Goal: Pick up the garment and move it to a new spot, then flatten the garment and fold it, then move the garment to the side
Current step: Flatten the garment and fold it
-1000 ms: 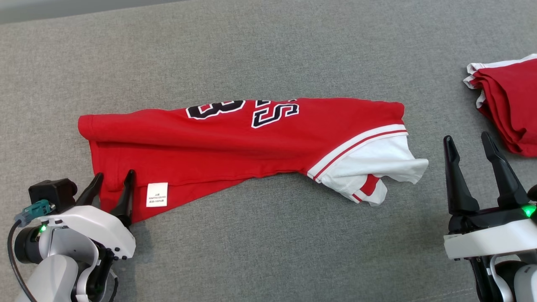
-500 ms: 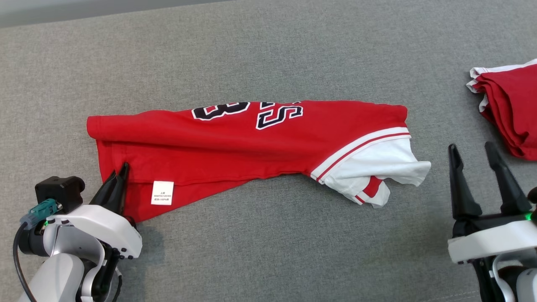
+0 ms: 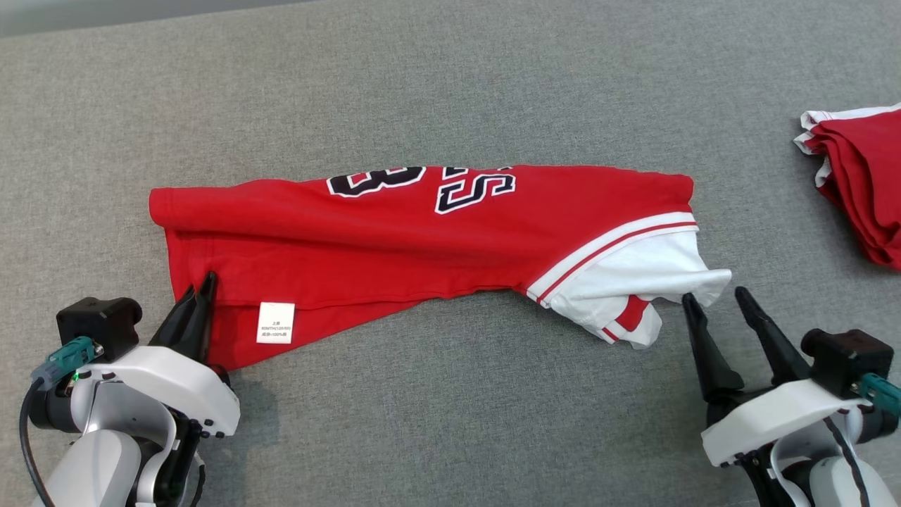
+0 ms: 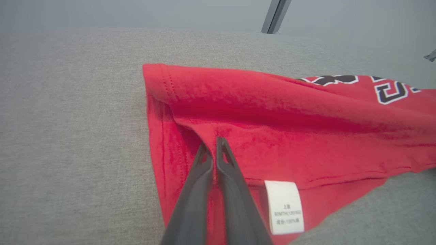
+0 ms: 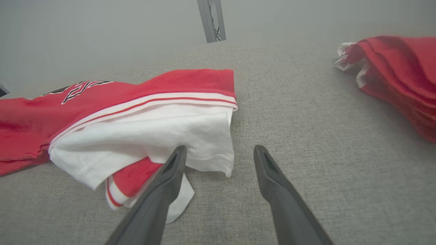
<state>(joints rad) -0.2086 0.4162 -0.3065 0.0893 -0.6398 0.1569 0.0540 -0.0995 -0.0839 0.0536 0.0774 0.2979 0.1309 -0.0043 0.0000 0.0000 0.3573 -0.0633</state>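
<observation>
The red jersey point(image 3: 422, 239) lies stretched across the middle of the grey cloth surface point(image 3: 450, 422), folded lengthwise. The left gripper point(image 3: 199, 290) is pinched tight on its hem corner, near the white label point(image 3: 275, 322). The right gripper point(image 3: 713, 299), fingers spread apart, sits just beside the white sleeve point(image 3: 633, 271).

The left claw point(image 3: 200, 283), low on the left, has its fingers pinched together on the edge of the garment point(image 3: 422, 239). The right claw point(image 3: 714, 294), low on the right, holds its fingers spread, leaning leftward.
</observation>
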